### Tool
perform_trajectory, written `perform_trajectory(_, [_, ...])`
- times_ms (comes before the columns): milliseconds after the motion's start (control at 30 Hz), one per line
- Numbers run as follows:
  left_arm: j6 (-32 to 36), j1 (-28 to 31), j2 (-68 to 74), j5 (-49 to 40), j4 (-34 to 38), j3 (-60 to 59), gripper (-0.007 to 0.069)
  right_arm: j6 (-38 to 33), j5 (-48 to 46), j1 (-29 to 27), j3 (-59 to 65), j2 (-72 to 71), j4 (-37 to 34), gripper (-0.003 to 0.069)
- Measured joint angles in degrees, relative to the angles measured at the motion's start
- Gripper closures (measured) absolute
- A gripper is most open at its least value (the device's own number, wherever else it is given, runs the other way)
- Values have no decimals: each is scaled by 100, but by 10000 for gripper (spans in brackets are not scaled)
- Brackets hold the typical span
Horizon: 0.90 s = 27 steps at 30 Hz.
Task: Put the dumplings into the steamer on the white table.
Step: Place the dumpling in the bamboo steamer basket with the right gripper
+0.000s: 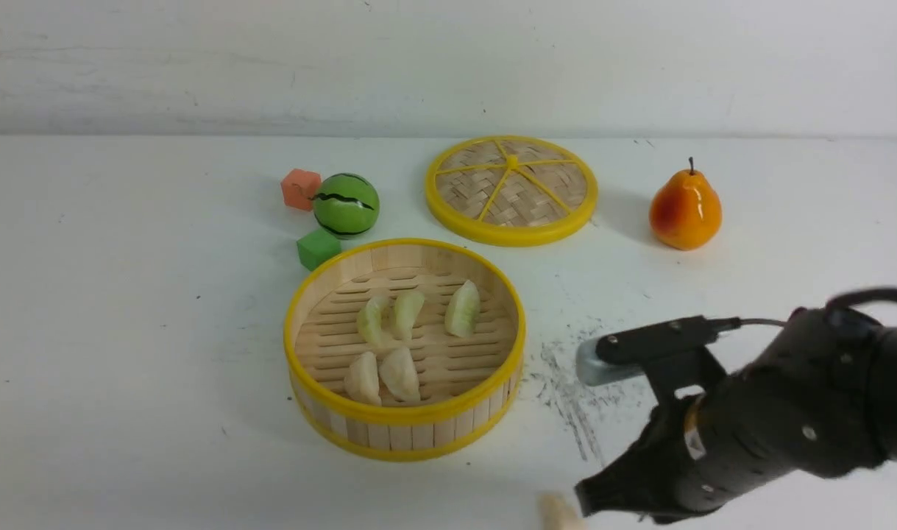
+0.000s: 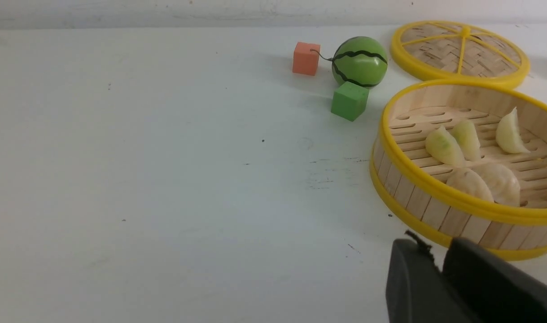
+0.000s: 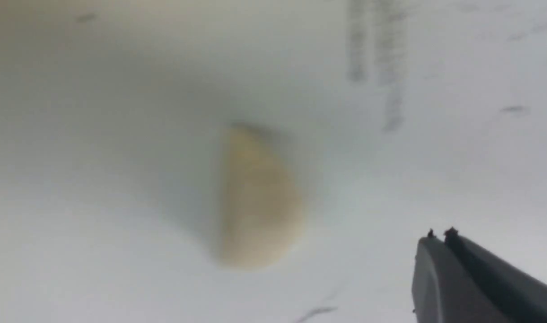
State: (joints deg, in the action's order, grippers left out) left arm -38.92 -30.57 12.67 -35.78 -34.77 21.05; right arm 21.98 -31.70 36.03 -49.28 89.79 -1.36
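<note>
Five dumplings [image 1: 463,309] lie in the steamer [image 1: 404,414], while the sixth dumpling [image 1: 558,513] lies on the bench [image 1: 124,331] near the right tool [image 3: 440,236], which is closed on nothing, so one pick remains; the left tool [image 2: 428,253] I cannot tell.

Robot lab, scuffed white table [image 1: 124,368], toy pear [image 1: 685,206]
</note>
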Motion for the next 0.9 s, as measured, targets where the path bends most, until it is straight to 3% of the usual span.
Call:
perform_trajectory(100, [0,0,0,6,0,0,523,-1560,-17,13,-214,113,-1520,531])
perform_trajectory(233, [0,0,0,6,0,0,523,-2103,104,13,-239,460,-2038,309])
perform_trajectory(333, [0,0,0,6,0,0,523,-2149,272,13,-239,782,-2073,228])
perform_trajectory(433, [0,0,0,6,0,0,523,-2160,527,13,-283,998,-2089,234])
perform_trajectory(600, [0,0,0,6,0,0,524,-2198,659,8,-325,1056,-2089,370])
perform_trajectory(900, [0,0,0,6,-19,0,524,-2124,-100,-42,-660,547,-1444,374])
